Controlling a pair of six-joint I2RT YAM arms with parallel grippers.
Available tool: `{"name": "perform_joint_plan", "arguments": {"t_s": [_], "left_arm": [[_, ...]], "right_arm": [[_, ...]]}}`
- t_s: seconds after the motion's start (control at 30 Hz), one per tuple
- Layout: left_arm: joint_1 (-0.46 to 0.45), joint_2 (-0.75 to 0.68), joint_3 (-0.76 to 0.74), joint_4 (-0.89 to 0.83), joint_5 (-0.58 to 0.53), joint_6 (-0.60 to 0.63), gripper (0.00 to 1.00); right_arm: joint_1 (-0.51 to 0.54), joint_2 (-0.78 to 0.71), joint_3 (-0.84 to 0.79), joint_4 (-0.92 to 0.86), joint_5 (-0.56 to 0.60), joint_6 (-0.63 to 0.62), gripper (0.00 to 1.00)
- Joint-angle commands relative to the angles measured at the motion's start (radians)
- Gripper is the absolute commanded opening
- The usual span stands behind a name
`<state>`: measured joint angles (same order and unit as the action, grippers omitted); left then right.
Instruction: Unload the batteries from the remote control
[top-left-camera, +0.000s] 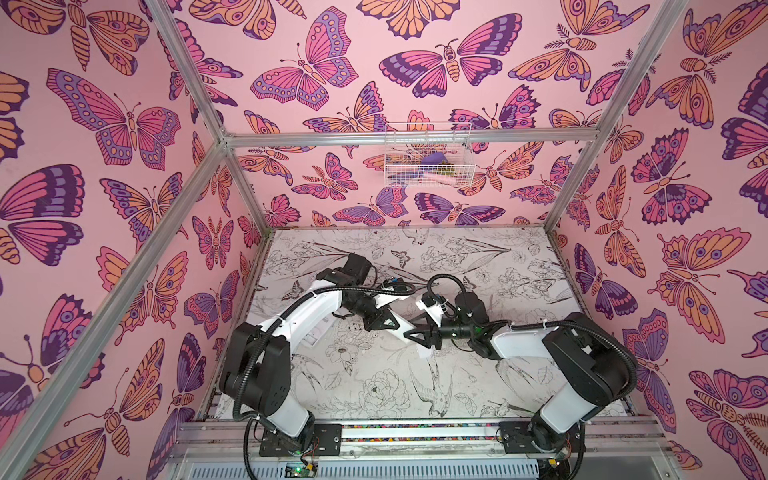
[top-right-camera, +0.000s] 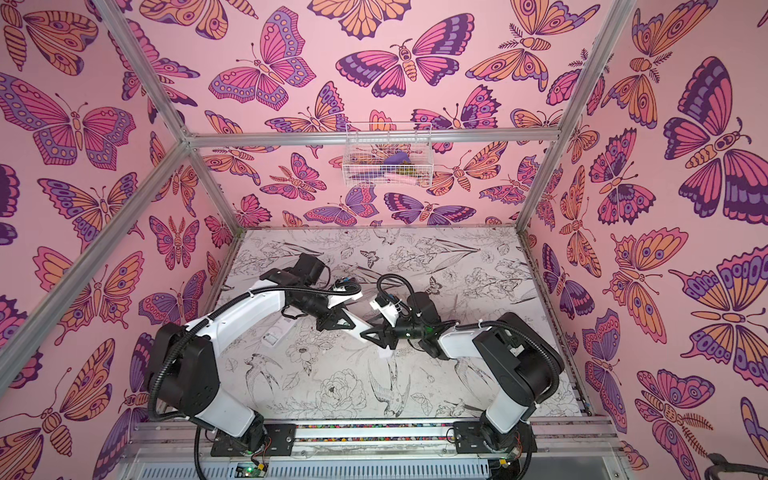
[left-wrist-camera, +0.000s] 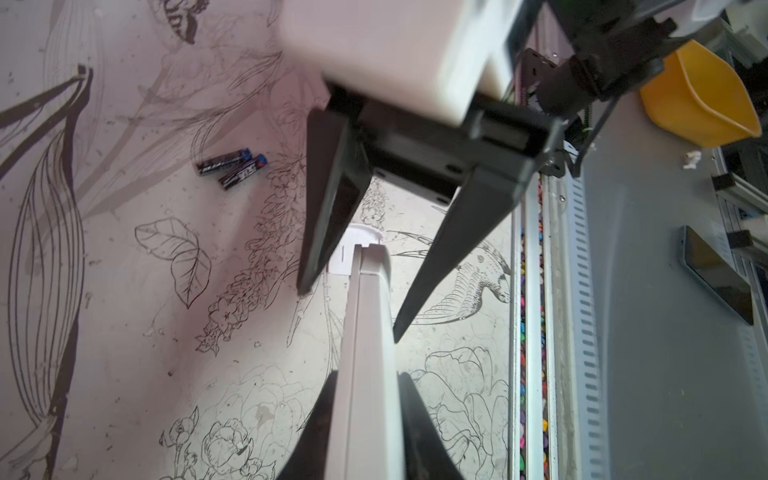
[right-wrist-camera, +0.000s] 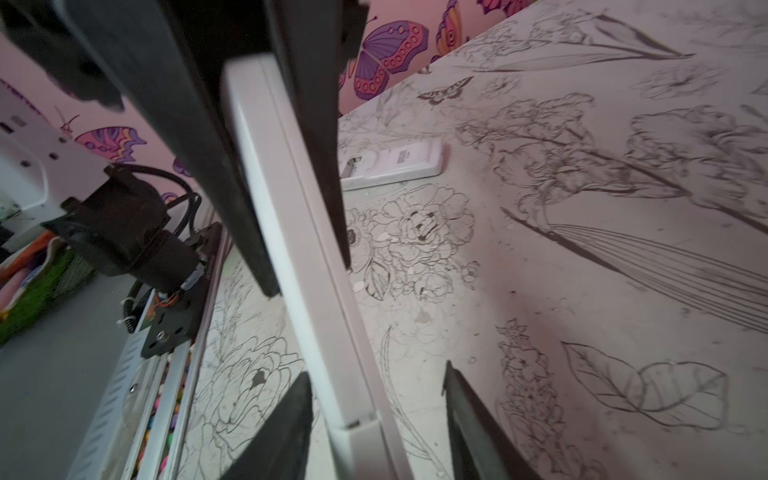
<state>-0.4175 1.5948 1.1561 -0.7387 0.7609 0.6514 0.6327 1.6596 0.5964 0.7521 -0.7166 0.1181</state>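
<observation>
Batteries (left-wrist-camera: 225, 161), two slim black cylinders, lie side by side.

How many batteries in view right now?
2. Black battery and second black battery lie side by side on the table, seen in the left wrist view only. Others may be hidden.

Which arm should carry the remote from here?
Left. The left gripper is clamped on the white remote; the right gripper has its jaws open around the other end, with no grip.
</observation>
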Motion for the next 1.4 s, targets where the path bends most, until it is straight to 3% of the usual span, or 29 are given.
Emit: {"name": "perform_joint_plan", "arguments": {"t_s": [0.0, 0.1, 0.2, 0.33, 0.47, 0.63, 0.93, 1.23, 1.37], "left_arm": [[0.015, -0.025, -0.05, 0.146, -0.029, -0.132, 0.09], [0.031, -0.033, -0.069, 0.197, -0.046, -0.198, 0.08], [0.056, -0.039, -0.092, 0.278, -0.075, -0.313, 0.05], [0.108, -0.055, -0.135, 0.395, -0.005, -0.505, 0.02], [0.134, -0.069, -0.169, 0.49, 0.115, -0.625, 0.0], [0.133, -0.073, -0.183, 0.569, 0.207, -0.706, 0.0], [0.138, -0.081, -0.24, 0.711, 0.256, -0.826, 0.0], [0.138, -0.084, -0.24, 0.728, 0.272, -0.842, 0.0], [0.14, -0.082, -0.24, 0.726, 0.244, -0.842, 0.0]], "right_arm": [[-0.012, -0.032, -0.029, 0.037, 0.101, 0.042, 0.6], [-0.012, -0.081, -0.047, -0.05, 0.195, 0.043, 0.68], [-0.011, -0.187, -0.069, -0.137, 0.341, 0.116, 0.7], [-0.011, -0.291, -0.062, -0.267, 0.507, 0.351, 0.7], [-0.008, -0.322, -0.044, -0.343, 0.579, 0.603, 0.69], [-0.008, -0.239, 0.03, -0.371, 0.477, 0.786, 0.68], [-0.008, -0.119, 0.178, -0.382, 0.328, 0.807, 0.66], [-0.009, -0.068, 0.229, -0.381, 0.274, 0.808, 0.5], [-0.006, -0.077, 0.219, -0.387, 0.263, 0.803, 0.38]]}}
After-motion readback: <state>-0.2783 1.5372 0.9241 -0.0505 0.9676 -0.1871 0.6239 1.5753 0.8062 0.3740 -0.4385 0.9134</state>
